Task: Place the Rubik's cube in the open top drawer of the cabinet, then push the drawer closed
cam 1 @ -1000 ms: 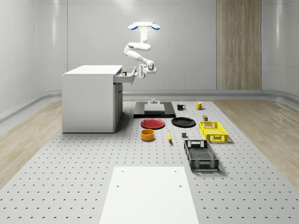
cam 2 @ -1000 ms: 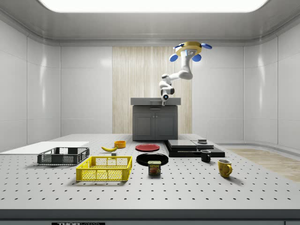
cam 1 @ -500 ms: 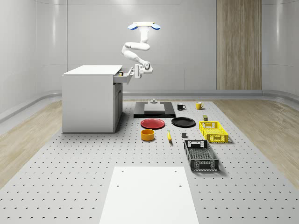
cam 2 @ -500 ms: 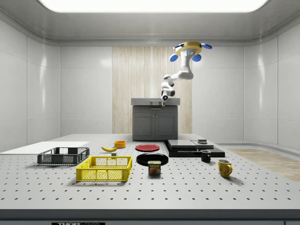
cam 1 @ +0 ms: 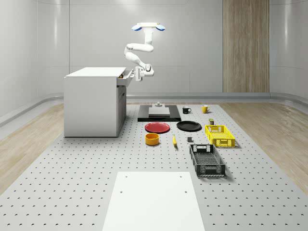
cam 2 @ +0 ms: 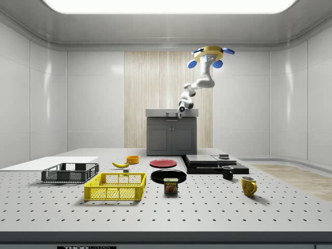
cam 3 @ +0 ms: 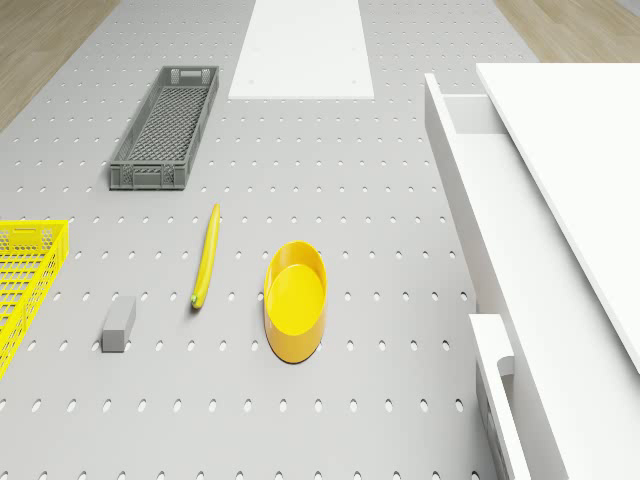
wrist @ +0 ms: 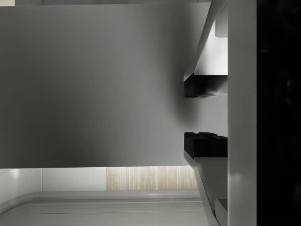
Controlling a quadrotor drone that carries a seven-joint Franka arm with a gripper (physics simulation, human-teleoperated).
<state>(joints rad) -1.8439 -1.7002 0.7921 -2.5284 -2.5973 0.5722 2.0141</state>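
The white cabinet stands at the whole-scene view's left, and its top drawer sticks out only a little. My drone hovers high beside the cabinet, over the table near the black slab. The arm reaches down to the drawer front, where my gripper is pressed. In the wrist view the grey drawer front lies right before the gripper, and the black pads stand apart with nothing between them. The side view has the gripper at the top edge of the cabinet. From the drone, the drawer runs along the cabinet top.
On the table lie a yellow bowl, a banana, a black crate, a yellow crate and a grey block. Red and black plates, two mugs and a black slab sit beyond them.
The gripper has moved toward the cabinet, to the whole-scene view's left, and the drawer has slid inward with it. The drone has kept its place.
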